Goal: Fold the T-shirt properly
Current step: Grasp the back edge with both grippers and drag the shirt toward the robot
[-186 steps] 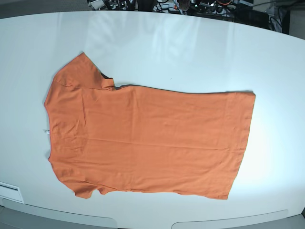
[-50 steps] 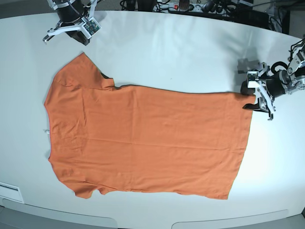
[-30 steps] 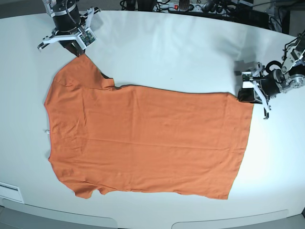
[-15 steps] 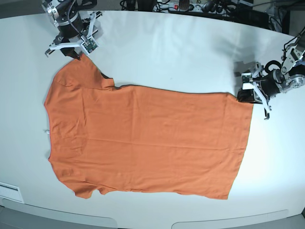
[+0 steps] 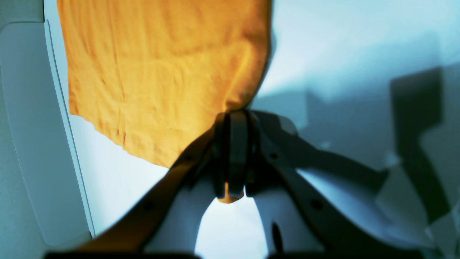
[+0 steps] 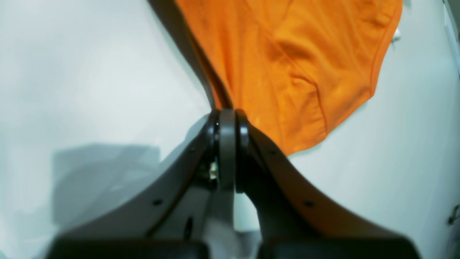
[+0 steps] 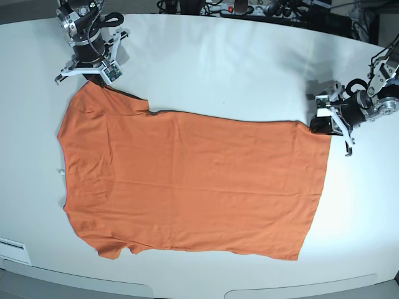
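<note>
The orange T-shirt (image 7: 187, 180) lies spread flat on the white table, collar end to the left and hem to the right in the base view. My right gripper (image 7: 93, 78) is at the far left sleeve corner, shut on the T-shirt; the right wrist view shows its jaws pressed together (image 6: 226, 117) where the cloth (image 6: 305, 64) runs in. My left gripper (image 7: 322, 123) sits at the far right hem corner. Its jaws (image 5: 233, 120) are shut on the T-shirt (image 5: 161, 72), and a scrap of orange shows behind them.
Cables and equipment (image 7: 262, 9) line the table's far edge. A white label (image 7: 12, 250) sits at the front left corner. Grey curved panels (image 7: 299, 291) border the near edge. One such panel (image 5: 32, 126) runs beside the shirt in the left wrist view.
My right gripper has moved to the far sleeve tip and shut on it, nudging that corner slightly left and toward me. The left gripper has stayed shut on the hem corner.
</note>
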